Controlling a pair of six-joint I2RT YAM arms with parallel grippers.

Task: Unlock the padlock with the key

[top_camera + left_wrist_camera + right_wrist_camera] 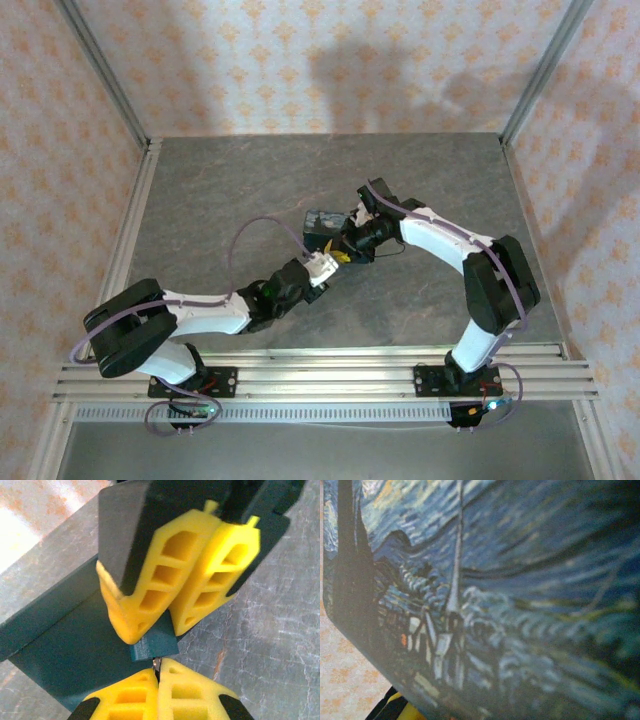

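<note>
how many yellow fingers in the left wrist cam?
4. Two from the left end effector at the bottom edge, pressed together; two from the right end effector above, beside the padlock.

Overhead view: bright, even, sharp; two soft shadows lie on the peach patterned back wall [400, 70], upper centre-right, and glare streaks the silver aluminium rail [330, 352], lower centre. Left wrist view: blown-out highlight at upper left. Right wrist view: dim; dark-blue starry-painted box [495, 605] wholly out of focus.

grey stone-look table [250, 190], patterned peach walls [250, 60]
</note>
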